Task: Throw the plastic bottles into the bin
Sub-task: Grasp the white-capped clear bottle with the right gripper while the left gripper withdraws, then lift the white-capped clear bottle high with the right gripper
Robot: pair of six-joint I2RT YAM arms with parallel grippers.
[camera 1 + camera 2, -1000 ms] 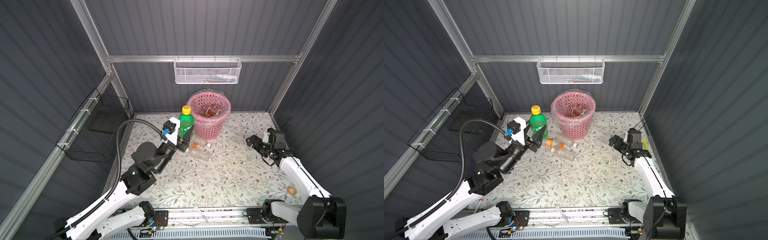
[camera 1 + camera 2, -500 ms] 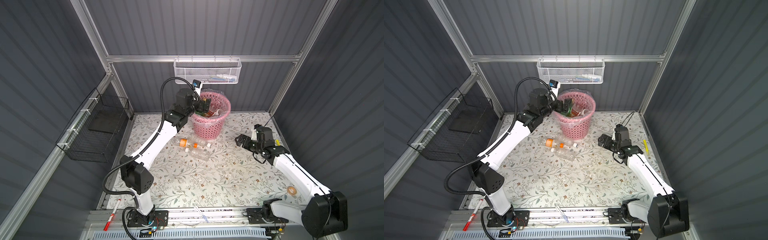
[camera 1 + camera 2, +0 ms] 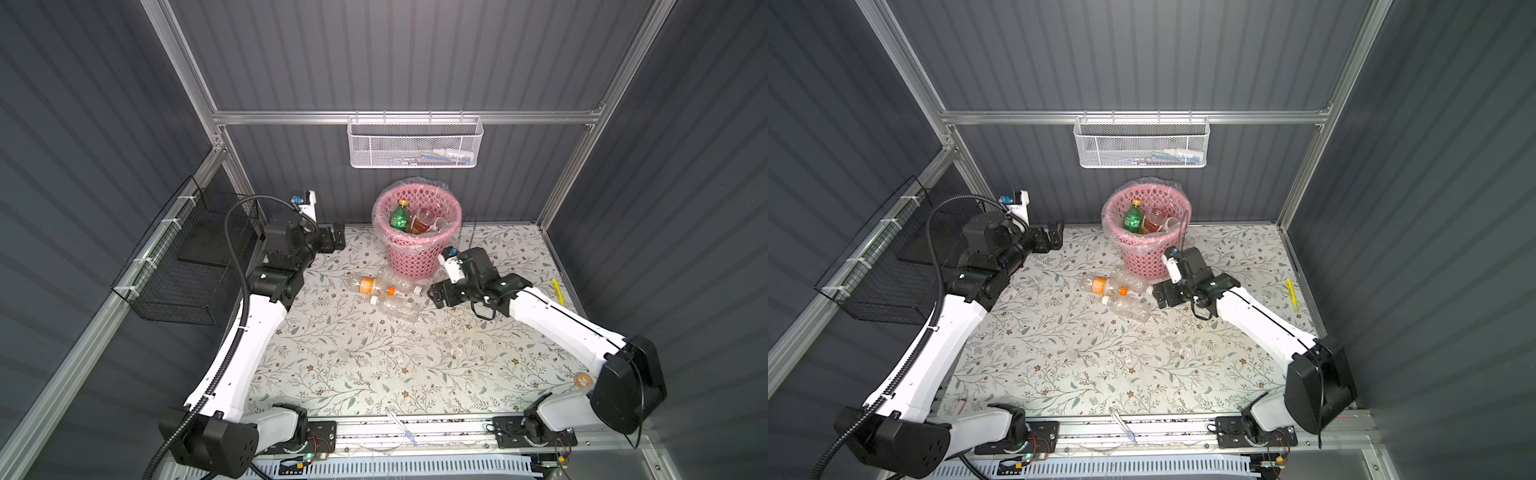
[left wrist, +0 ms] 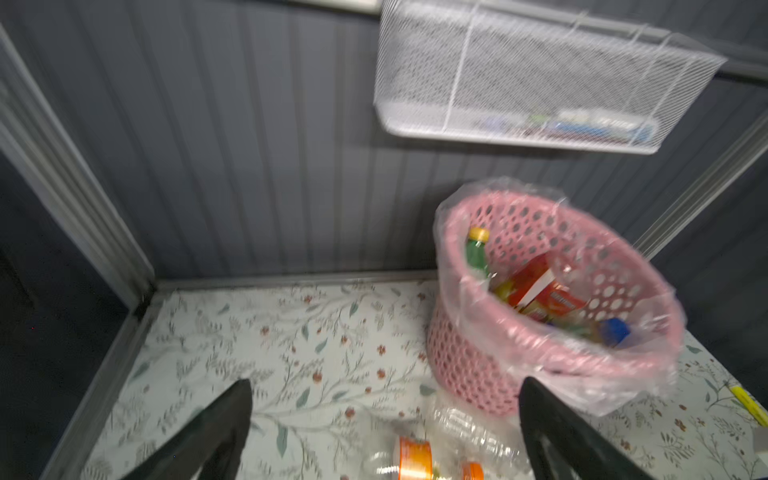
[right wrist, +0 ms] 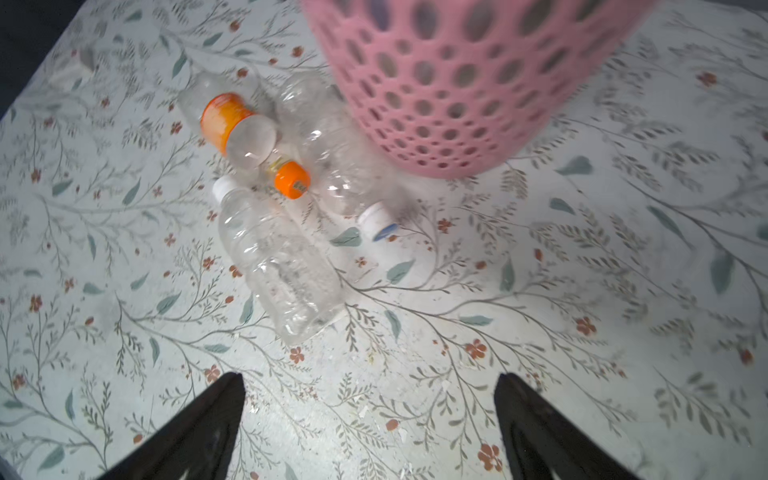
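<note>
The pink bin (image 3: 415,257) (image 3: 1142,257) stands at the back wall, lined with a clear bag. Inside it stand a green bottle (image 3: 400,216) (image 4: 476,255) with a yellow cap and an amber tea bottle (image 3: 422,222). Three clear plastic bottles lie on the table before the bin: an orange-labelled one (image 3: 365,286) (image 5: 232,124), a white-capped one (image 3: 397,307) (image 5: 278,270), and one against the bin (image 5: 332,137). My left gripper (image 3: 334,239) (image 4: 384,384) hangs open and empty left of the bin. My right gripper (image 3: 436,295) (image 5: 370,378) is open, just right of the lying bottles.
A white mesh basket (image 3: 415,143) hangs on the back wall above the bin. A black wire basket (image 3: 187,257) is fixed to the left wall. A yellow highlighter (image 3: 557,291) lies by the right wall.
My left gripper carried the green bottle to the bin, let it go and drew back to the left; the bottle now stands in the bin. My right gripper moved left toward the lying bottles.
</note>
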